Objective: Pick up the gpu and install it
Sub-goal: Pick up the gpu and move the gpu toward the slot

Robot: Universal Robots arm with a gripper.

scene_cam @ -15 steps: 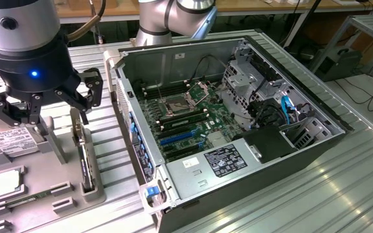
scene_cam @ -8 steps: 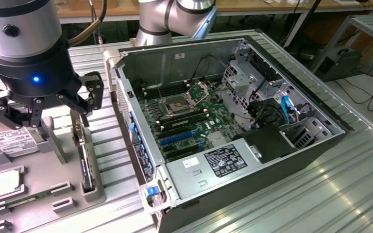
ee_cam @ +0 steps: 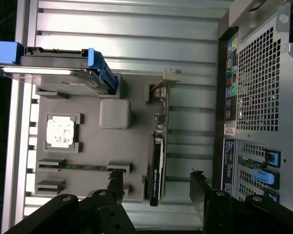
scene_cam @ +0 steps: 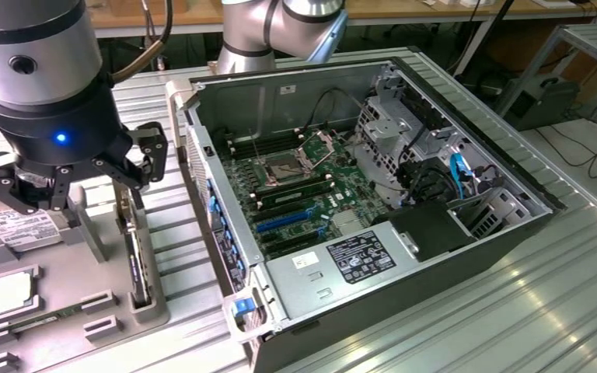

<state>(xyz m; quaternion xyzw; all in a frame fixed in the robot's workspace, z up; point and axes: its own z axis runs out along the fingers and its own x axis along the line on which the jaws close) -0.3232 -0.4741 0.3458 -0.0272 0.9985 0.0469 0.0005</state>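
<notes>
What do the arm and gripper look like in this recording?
The arm is rounded silver-grey tubing, ending in a black wrist with a small blue light. The gripper is black, with two jointed, bolted link fingers.

The gpu (ee_cam: 156,170) stands upright on its long edge, slotted into the raised end blocks along one outer side of the grey tray (ee_cam: 132,146). Seen edge-on from above, it is a thin strip. The black fan shroud covers one half, green circuit board runs along the rest, and the silver bracket sits at the far end, just past the tray's corner block.
</notes>
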